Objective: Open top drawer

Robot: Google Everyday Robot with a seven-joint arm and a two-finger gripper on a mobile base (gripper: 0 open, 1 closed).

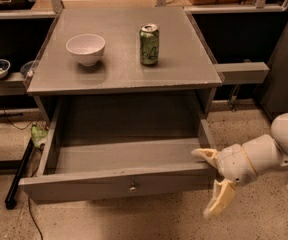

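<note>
The top drawer (119, 181) is a wide grey drawer under the grey cabinet top. It stands pulled far out toward me, and its inside looks empty. A small round metal knob (132, 186) sits at the centre of its front panel. My gripper (211, 181) is at the drawer's front right corner, its two cream fingers spread apart. One finger (204, 154) lies at the top of the right corner, the other (219, 199) hangs below and in front of the panel. It holds nothing.
A white bowl (85, 48) and a green can (149, 44) stand on the cabinet top (184, 69). A grey side shelf (241, 72) juts out at the right. A black bar (18, 176) and cables lie on the floor at the left.
</note>
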